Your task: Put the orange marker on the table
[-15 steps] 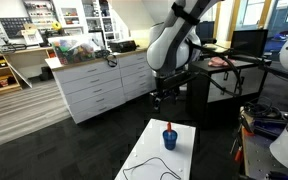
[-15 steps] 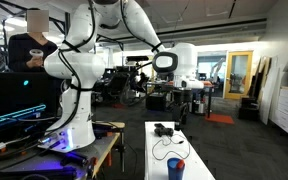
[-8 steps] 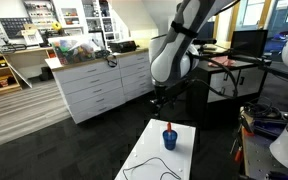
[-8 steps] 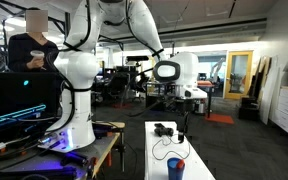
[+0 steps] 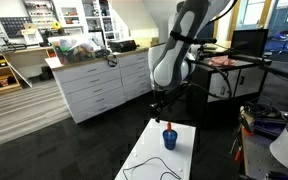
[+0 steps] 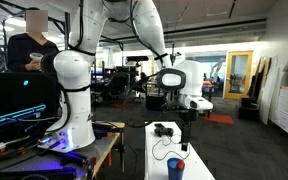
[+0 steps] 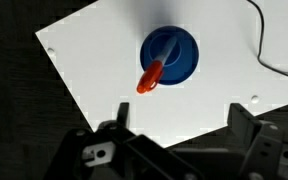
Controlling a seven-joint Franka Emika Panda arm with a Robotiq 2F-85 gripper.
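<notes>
The orange marker [image 7: 150,77] stands in the blue cup [image 7: 171,52], its tip leaning over the rim, on the small white table [image 7: 94,60]. In both exterior views the cup [image 5: 170,139] [image 6: 176,168] sits near one end of the table [image 5: 150,150] [image 6: 199,165] with the marker's red tip [image 5: 168,127] sticking up. My gripper [image 7: 179,125] is open and empty, well above the cup; it also shows in both exterior views [image 5: 160,103] [image 6: 185,122].
A thin black cable [image 7: 267,50] lies across the table [image 6: 164,147]. White drawer cabinets [image 5: 94,85] stand to one side, a black-framed desk [image 5: 229,80] behind the arm. A dark object [image 6: 163,128] lies at the table's far end.
My arm has come down and moved closer over the table and the blue cup. The cup and marker have not moved.
</notes>
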